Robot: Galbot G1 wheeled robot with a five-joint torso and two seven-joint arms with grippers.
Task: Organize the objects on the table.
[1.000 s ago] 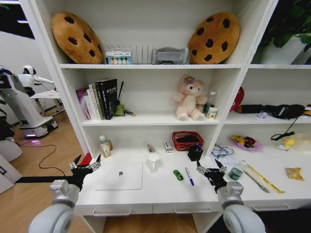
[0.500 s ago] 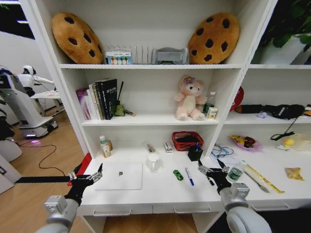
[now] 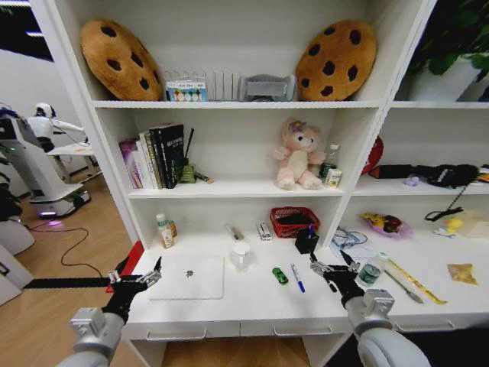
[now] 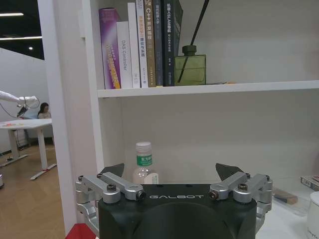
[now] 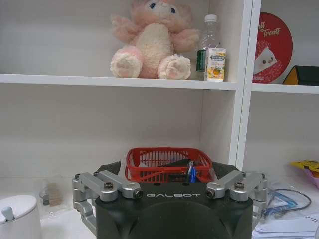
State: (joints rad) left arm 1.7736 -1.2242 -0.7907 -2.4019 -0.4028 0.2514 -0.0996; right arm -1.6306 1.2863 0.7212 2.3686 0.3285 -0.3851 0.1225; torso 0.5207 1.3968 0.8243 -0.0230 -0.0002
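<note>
On the white table (image 3: 252, 302) lies a thin silver laptop (image 3: 187, 277), shut, at the front left. A small green item (image 3: 280, 276) and a blue pen (image 3: 298, 278) lie side by side near the middle. A green-labelled bottle (image 3: 372, 270) stands to the right. My left gripper (image 3: 137, 277) hovers open just off the laptop's left edge, and its wrist view shows the spread fingers (image 4: 113, 169) empty. My right gripper (image 3: 330, 269) is open between the blue pen and the bottle, with nothing in its fingers (image 5: 107, 167).
At the back of the table stand a bottle (image 3: 165, 231), a white cup (image 3: 241, 254), a black pen holder (image 3: 306, 240) and a red basket (image 3: 294, 221). A yellow ruler (image 3: 416, 281) and cables lie further right. Shelves above hold books, a plush bear and cookie cushions.
My left arm has drawn back slightly toward the table's left front corner. The right gripper has barely shifted. The objects on the table have not moved.
</note>
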